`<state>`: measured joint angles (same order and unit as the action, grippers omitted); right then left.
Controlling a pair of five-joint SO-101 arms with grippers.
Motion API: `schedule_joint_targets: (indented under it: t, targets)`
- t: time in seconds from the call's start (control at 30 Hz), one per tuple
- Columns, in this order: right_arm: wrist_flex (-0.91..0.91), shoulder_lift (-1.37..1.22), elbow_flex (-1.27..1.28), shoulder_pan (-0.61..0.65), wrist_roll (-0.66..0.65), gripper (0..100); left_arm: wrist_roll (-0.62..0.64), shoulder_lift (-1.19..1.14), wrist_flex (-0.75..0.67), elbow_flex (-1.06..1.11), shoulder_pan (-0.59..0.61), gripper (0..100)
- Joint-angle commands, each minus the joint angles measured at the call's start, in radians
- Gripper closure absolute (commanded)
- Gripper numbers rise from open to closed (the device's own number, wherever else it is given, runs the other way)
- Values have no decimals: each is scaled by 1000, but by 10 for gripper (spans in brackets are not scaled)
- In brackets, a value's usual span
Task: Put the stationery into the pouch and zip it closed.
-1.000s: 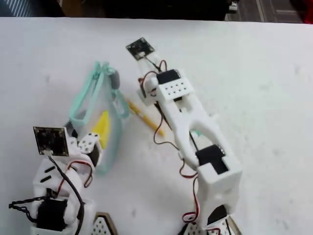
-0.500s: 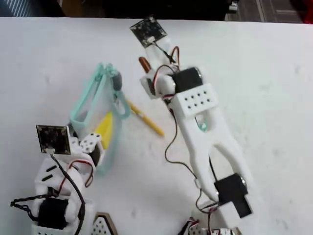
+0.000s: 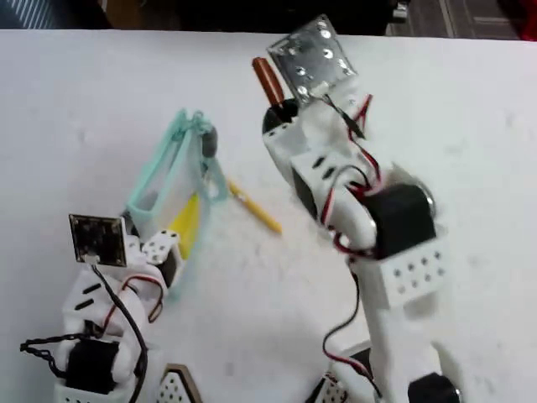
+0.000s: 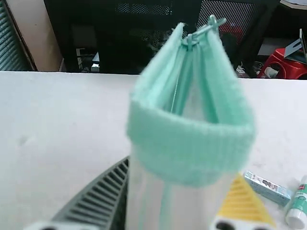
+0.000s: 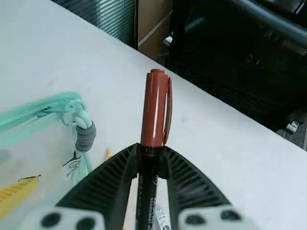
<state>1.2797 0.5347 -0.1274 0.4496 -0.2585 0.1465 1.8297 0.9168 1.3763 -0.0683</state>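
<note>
A clear pouch (image 3: 168,180) with mint-green zip edging lies open at the left of the table. My left gripper (image 3: 161,248) is shut on the pouch's near rim (image 4: 192,148), holding the mouth apart. Raised above the table's far middle, my right gripper (image 3: 283,113) is shut on a brown pen (image 3: 266,79), which sticks out past the fingertips (image 5: 154,108). The pouch's zip end (image 5: 57,108) and grey pull (image 5: 86,136) lie below the pen. A yellow pencil (image 3: 254,210) rests on the table beside the pouch.
A small boxed eraser (image 4: 266,188) and a glue stick (image 4: 297,207) lie on the table beside the pouch. The white table (image 3: 470,117) stretches bare to the right and far left. Dark furniture stands beyond the far edge.
The right arm has risen and swung toward the far edge with the brown pen in its gripper. The pouch has shifted slightly. The left arm has barely moved.
</note>
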Motion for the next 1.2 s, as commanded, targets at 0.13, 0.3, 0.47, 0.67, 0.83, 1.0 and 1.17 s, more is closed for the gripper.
schedule_joint_targets:
  t: [0.13, 0.3, 0.47, 0.67, 0.83, 1.0, 1.17]
  targets:
    - [-2, 197, 110, -5, -2, 982, -6, 1, -26, -6, -18, 766]
    - [-27, 297, 152, -5, 5, 982, -6, 1, -26, -6, -18, 766]
    - [-124, 332, 153, 47, 6, 982, -6, 1, -26, -6, -18, 766]
    - [-130, 341, 250, 245, 6, 982, -5, 1, -25, -6, -18, 766]
    - [-153, 341, 279, 265, 6, 982, -5, 1, -29, 5, -18, 766]
    - [-170, 369, 282, 265, 6, 982, -5, 1, -29, 5, -19, 766]
    - [-171, 438, 338, 266, 2, 982, -5, 1, -29, 5, -19, 766]
